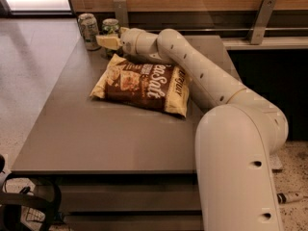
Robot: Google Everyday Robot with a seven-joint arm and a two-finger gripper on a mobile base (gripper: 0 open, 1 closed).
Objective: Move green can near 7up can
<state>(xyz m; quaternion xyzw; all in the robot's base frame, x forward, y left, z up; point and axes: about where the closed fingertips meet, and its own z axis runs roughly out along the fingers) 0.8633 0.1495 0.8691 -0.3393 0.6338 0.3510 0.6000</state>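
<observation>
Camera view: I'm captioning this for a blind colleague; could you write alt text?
A white robot arm reaches across a grey table, its gripper at the green can, which is close beside the 7up can at the far left corner. A brown chip bag lies flat on the table in front of the arm.

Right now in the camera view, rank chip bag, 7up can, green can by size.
1. chip bag, clearly largest
2. 7up can and green can: alike, not ranked; the gripper covers the green can's lower part
</observation>
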